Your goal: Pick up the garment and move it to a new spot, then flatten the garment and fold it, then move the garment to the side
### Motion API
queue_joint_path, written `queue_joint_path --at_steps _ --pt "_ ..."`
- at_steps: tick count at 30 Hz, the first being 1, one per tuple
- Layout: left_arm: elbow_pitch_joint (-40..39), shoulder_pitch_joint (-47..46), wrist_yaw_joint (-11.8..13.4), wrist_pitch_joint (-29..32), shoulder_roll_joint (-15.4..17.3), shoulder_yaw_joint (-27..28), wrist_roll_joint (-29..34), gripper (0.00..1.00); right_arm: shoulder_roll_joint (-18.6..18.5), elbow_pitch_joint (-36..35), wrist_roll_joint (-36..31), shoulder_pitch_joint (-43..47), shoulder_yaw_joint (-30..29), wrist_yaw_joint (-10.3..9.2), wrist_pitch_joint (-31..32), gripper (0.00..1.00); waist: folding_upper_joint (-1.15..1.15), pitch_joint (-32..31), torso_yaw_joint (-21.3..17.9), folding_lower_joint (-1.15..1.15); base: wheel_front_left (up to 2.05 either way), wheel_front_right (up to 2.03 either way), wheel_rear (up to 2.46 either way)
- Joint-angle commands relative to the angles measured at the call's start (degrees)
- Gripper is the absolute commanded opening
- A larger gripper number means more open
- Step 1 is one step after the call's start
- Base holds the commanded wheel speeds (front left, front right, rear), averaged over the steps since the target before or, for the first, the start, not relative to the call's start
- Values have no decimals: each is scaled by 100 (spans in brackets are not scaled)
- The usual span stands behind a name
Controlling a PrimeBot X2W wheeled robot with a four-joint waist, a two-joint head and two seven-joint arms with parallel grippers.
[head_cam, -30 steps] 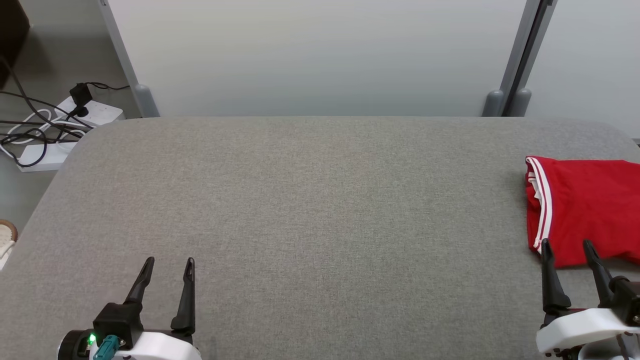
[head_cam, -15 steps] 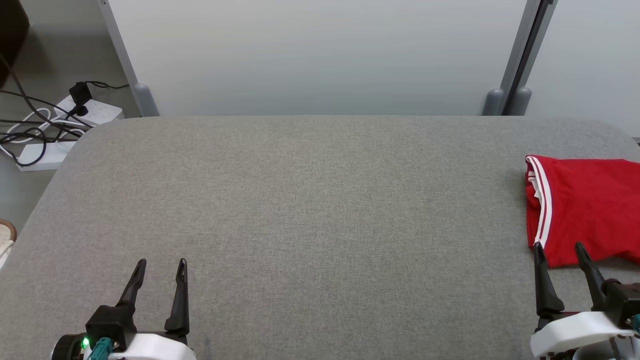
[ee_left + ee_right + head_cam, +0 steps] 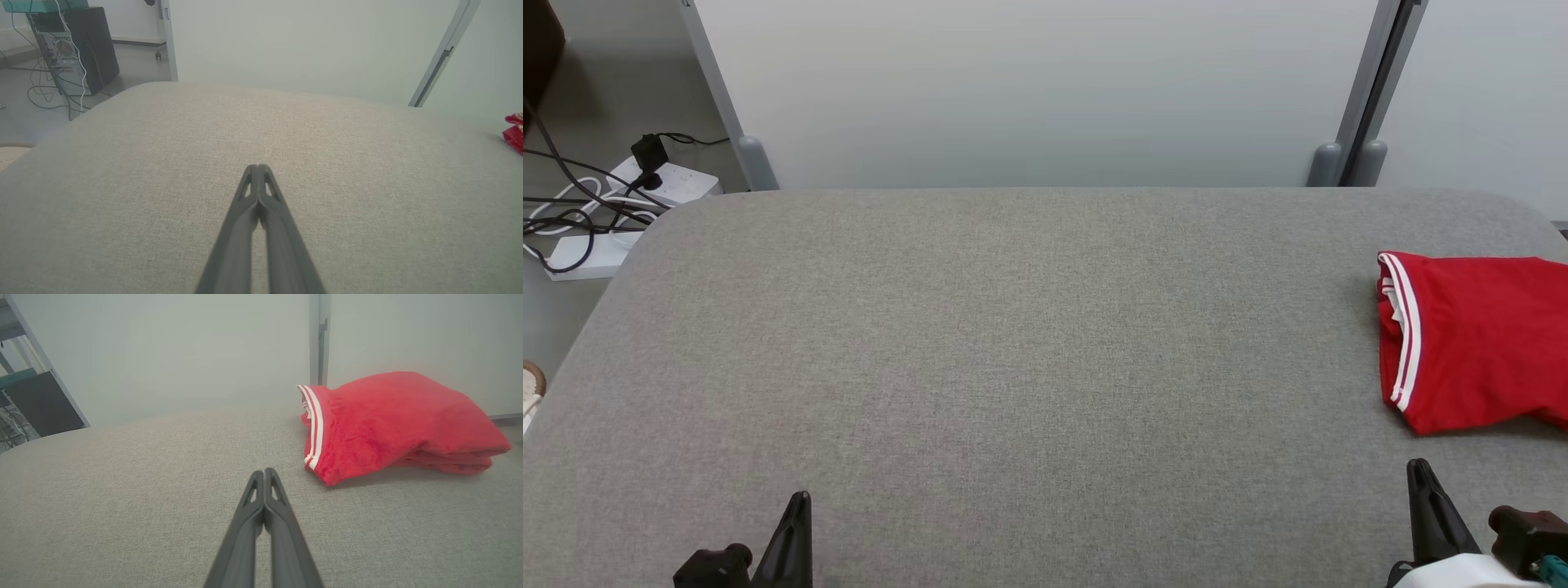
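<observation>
The garment [image 3: 1474, 339] is a red cloth with white stripes along one hem, folded into a thick bundle at the table's right edge. From the right wrist it lies ahead and to the right [image 3: 392, 420]. A red sliver of it shows at the far right of the left wrist view [image 3: 515, 132]. My right gripper [image 3: 1421, 474] sits low at the front right, just short of the garment, its fingers pressed together and empty [image 3: 264, 473]. At the front left my left gripper [image 3: 799, 500] is shut too, empty over bare fabric [image 3: 257, 169].
The grey fabric table [image 3: 1013, 343] spreads wide between the grippers. A pale wall panel [image 3: 1029, 90] stands behind it. Power strips and black cables [image 3: 596, 212] lie on the floor at the far left. A computer tower [image 3: 69, 53] stands beyond the table's left corner.
Both grippers have gone from open to shut and have pulled back toward the bottom edge of the head view. The right fingertips no longer overlap the garment's near corner. The garment has not moved.
</observation>
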Motion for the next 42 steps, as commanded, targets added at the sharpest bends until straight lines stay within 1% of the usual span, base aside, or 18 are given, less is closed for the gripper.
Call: queue_joint_path --at_steps 1,3,5,42 --pt "-150 -247 -23 19 76 55 -140 0 -72 -156 141 -211 -33 2 57 0 0 3 -2 5 0 0 0" --pt "-162 -255 -30 45 77 52 -281 0 -72 -169 279 -215 -28 2 83 0 0 15 -8 -2 0 0 0" --pt "-174 -265 -36 71 79 51 -422 0 -72 -183 418 -221 -24 2 110 0 0 25 -14 -4 0 0 0" --pt "-310 -500 -158 645 102 139 -2915 0 -77 -364 2881 -352 -48 9 687 0 0 115 -118 -4 0 0 0"
